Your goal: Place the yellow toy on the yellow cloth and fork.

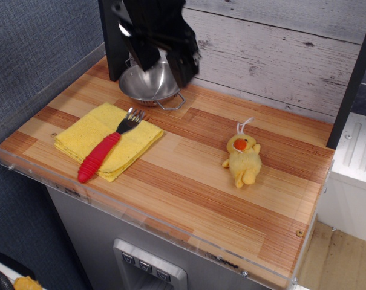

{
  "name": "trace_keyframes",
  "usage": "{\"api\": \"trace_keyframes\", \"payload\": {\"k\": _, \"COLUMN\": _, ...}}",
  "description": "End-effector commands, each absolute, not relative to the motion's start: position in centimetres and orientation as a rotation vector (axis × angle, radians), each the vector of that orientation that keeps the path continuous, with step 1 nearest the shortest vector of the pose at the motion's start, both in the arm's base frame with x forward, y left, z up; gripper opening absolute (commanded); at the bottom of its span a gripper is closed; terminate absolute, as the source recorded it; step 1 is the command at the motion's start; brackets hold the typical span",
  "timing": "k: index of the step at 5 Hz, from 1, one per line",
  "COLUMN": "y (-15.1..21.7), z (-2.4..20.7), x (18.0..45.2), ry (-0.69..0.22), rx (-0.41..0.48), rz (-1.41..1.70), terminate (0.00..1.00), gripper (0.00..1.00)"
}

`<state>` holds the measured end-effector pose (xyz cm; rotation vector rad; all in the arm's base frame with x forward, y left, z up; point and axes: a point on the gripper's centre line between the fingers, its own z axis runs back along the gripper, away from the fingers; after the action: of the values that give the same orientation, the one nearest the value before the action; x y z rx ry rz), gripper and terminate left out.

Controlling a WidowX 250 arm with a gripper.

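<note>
The yellow toy (pixel 243 160), a fuzzy plush duck with an orange beak and a white string loop, lies on its back on the wooden counter at the right. The folded yellow cloth (pixel 104 136) lies flat at the left. The fork (pixel 105 149) with its red ribbed handle lies across the cloth, tines pointing to the back. My black gripper (pixel 166 71) hangs open and empty at the back, above the steel bowl, far from the duck. It is motion-blurred.
A small steel bowl (pixel 150 86) with wire handles stands at the back left under the gripper. A black post (pixel 113 42) rises behind it. A clear plastic lip (pixel 140 220) edges the counter's front and left side. A white plank wall closes the back.
</note>
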<state>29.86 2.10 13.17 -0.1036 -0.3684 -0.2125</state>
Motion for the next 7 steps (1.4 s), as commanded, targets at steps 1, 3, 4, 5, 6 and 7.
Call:
{"api": "trace_keyframes", "payload": {"k": 1, "y": -1.1, "z": 13.5, "x": 30.7, "ry": -0.443, "rx": -0.283, "rz": -0.083, "terminate": 0.00, "gripper": 1.00}}
{"api": "trace_keyframes", "payload": {"k": 3, "y": -3.4, "z": 12.6, "x": 32.3, "ry": -0.368, "rx": -0.276, "rz": 0.122, "terminate": 0.00, "gripper": 1.00}}
{"api": "trace_keyframes", "payload": {"k": 4, "y": -3.9, "z": 11.4, "x": 33.1, "ry": -0.325, "rx": -0.168, "rz": 0.064, "terminate": 0.00, "gripper": 1.00}}
{"api": "trace_keyframes", "payload": {"k": 5, "y": -4.1, "z": 9.8, "x": 33.7, "ry": -0.291, "rx": -0.104, "rz": 0.057, "terminate": 0.00, "gripper": 1.00}}
{"api": "trace_keyframes", "payload": {"k": 6, "y": -4.8, "z": 8.2, "x": 34.1, "ry": -0.261, "rx": -0.072, "rz": 0.038, "terminate": 0.00, "gripper": 1.00}}
{"api": "trace_keyframes", "payload": {"k": 7, "y": -5.0, "z": 7.1, "x": 34.1, "ry": -0.237, "rx": -0.036, "rz": 0.017, "terminate": 0.00, "gripper": 1.00}}
